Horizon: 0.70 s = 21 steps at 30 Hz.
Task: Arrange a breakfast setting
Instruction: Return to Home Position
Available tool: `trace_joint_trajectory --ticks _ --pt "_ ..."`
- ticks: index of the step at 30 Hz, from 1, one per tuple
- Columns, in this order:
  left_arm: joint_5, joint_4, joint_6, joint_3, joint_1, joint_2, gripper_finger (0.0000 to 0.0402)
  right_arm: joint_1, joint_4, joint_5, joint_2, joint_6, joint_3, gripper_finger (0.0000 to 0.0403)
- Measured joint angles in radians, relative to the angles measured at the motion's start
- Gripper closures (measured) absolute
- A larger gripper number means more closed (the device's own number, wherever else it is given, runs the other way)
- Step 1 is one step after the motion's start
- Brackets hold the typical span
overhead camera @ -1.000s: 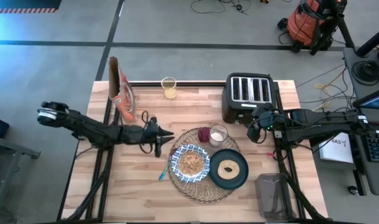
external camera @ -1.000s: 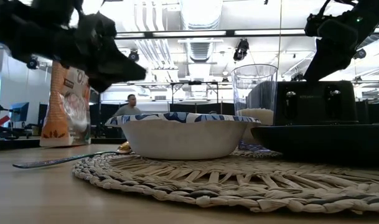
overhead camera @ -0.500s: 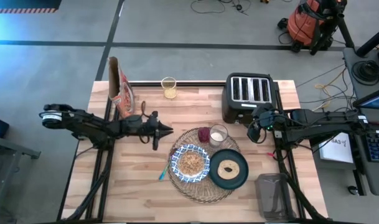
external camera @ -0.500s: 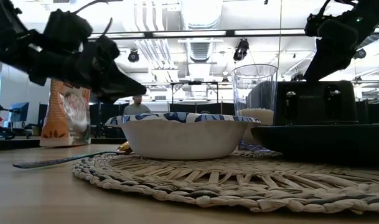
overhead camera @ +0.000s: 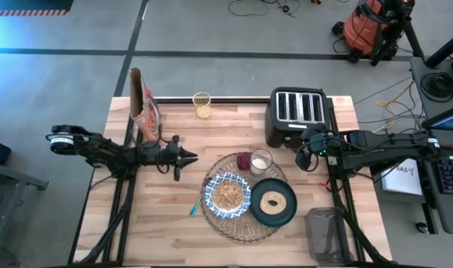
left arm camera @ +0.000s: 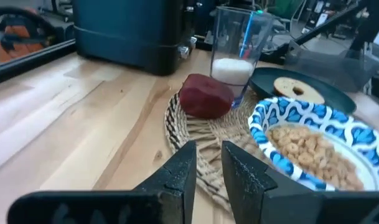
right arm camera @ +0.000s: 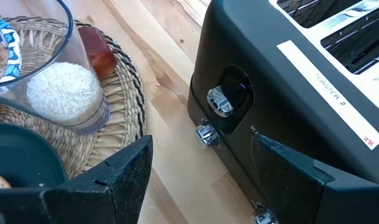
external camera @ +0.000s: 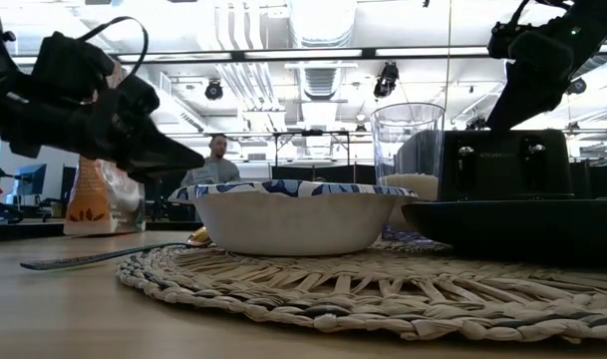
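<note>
Risks brushing the cereal bag [overhead camera: 146, 113] near the left gripper [overhead camera: 187, 158], jaws narrow and empty, left of the placemat [overhead camera: 220, 167] bearing bowl [overhead camera: 227, 195], plate [overhead camera: 273, 202] and glass [overhead camera: 261, 161], or bumping the toaster [overhead camera: 298, 115] near the right gripper [overhead camera: 302, 159], jaws wide and empty.

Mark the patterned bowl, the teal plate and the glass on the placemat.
patterned bowl [external camera: 283, 224], low view, on its white outer wall.
teal plate [overhead camera: 289, 212], high view, on its bare rim.
glass [left arm camera: 239, 37], left wrist view, on its clear upper wall.
</note>
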Motion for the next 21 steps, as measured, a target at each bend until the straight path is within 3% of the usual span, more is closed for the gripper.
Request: trace_joint_trajectory --ticks 4,21 --pt "0.0 0.041 0.069 -0.022 0.0 -0.001 0.0341 0.0 0.0 0.0 0.0 0.0 0.0 0.0142" --pt "0.002 0.04 0.058 -0.022 0.0 -0.002 0.034 0.0 0.0 0.0 0.0 0.0 0.0 0.0142"
